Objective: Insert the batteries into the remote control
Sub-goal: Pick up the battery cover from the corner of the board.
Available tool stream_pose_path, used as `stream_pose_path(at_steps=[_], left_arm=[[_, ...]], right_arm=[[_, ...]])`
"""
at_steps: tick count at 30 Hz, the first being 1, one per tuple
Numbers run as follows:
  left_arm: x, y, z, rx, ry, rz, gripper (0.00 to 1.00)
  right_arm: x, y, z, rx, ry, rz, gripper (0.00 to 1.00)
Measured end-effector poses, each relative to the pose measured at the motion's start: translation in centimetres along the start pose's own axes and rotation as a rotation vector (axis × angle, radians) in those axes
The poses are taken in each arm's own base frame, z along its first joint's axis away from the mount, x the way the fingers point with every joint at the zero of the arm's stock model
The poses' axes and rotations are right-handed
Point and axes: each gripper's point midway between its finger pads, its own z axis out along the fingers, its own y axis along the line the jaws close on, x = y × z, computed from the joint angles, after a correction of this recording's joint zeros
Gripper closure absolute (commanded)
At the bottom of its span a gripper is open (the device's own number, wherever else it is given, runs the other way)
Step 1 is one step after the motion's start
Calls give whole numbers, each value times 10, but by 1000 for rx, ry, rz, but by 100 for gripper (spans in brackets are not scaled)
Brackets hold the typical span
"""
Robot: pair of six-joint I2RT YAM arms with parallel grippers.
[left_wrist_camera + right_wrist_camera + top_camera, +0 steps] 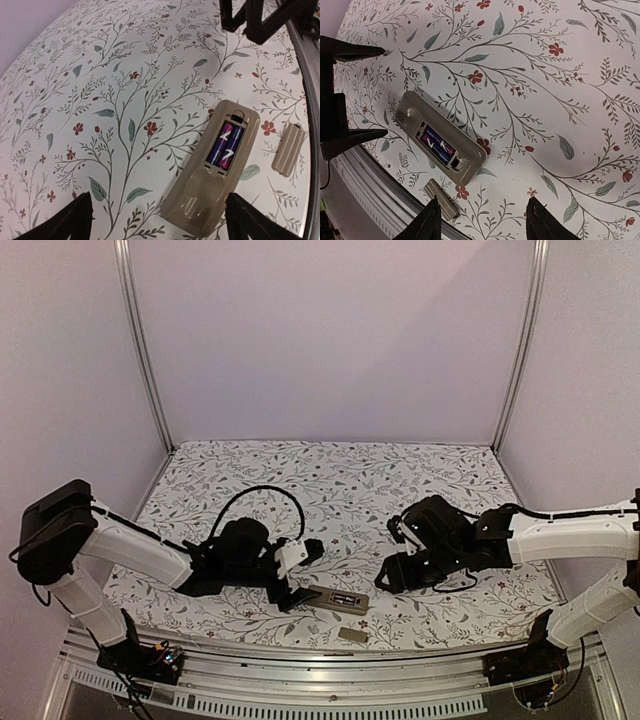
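While the left end effector (pixel 160 222) gapes wide, batteries (pixel 225 148) sit in the remote control (pixel 200 202).

I saw a small ribbed tan cover panel (pixel 291 149) lying flat on the flowered cloth (pixel 125 100), at the near edge of the table, just beside the metal rail (pixel 300 672).

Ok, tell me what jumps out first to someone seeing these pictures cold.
The tan remote control lies back-up on the floral tablecloth near the table's front edge, with two dark batteries seated in its open recess. Its small cover panel lies loose beside it, toward that edge. The left gripper and right gripper stand open on either side of the remote, holding nothing.
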Motion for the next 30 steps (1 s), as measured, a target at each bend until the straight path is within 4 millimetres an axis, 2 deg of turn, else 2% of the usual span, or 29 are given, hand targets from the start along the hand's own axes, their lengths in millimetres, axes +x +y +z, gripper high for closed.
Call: stream_pose_path(at_steps=[3,7,11,14,18,20,23,27,30], left_arm=[[-1,-3,9,84,8,36,10],[11,-16,17,202,56,64,10],[18,-32,13,293,65,66,12],[25,-36,12,294,79,69,19],[34,-28,19,217,121,76,28],[40,-27,24,188,148,81,33],[36,-31,27,163,141,101,39],[34,-40,27,145,147,111,43],[35,-50,23,139,154,113,42]], right_arm=[[-1,-6,2,9,-4,74,44],[-3,-8,11,2,0,129,45],[7,-13,16,8,27,162,52],[14,-17,16,17,42,190,56],[34,-18,18,43,91,217,60],[47,-13,19,47,122,218,65],[60,-3,20,40,155,225,68],[78,8,24,26,208,245,69],[95,14,30,29,263,249,63]])
